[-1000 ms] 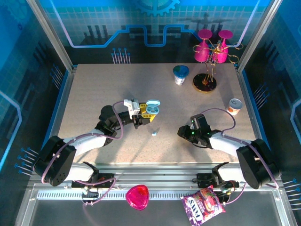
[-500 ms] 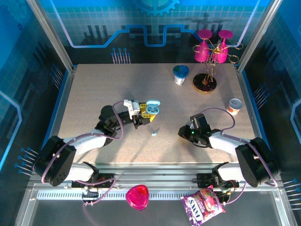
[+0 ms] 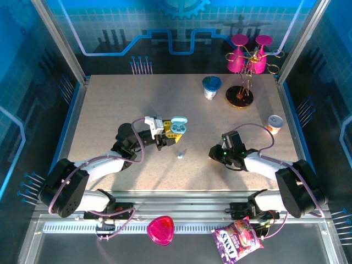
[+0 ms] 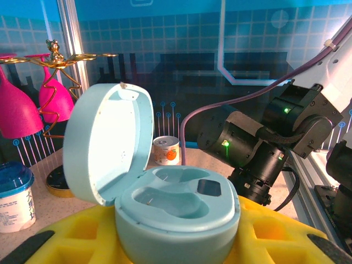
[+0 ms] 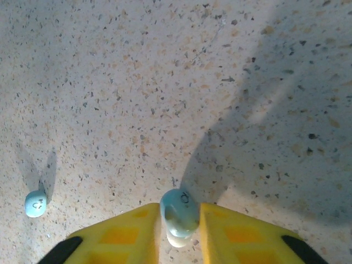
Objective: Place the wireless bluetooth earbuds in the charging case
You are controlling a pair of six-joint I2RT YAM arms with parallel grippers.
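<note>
My left gripper (image 3: pixel 166 136) is shut on the light-blue charging case (image 3: pixel 177 127), holding it above the table with its lid open. In the left wrist view the case (image 4: pixel 177 212) sits between yellow fingers (image 4: pixel 278 236), its lid (image 4: pixel 104 148) tipped back and both wells empty. My right gripper (image 3: pixel 213 153) is low over the table, shut on one light-blue earbud (image 5: pixel 178 214) pinched between its yellow fingers (image 5: pixel 121 236). A second earbud (image 3: pixel 180 155) lies loose on the table between the two grippers, and appears again at the left of the right wrist view (image 5: pixel 35 203).
A blue-lidded cup (image 3: pixel 211 86), pink glasses on a gold stand (image 3: pixel 246 61) and a small can (image 3: pixel 274 124) stand at the back right. A pink dish (image 3: pixel 160 229) and a snack bag (image 3: pixel 237 240) lie in front of the arm bases.
The right wrist has shifted very slightly. The left gripper, the case and the loose earbud have stayed where they were.
</note>
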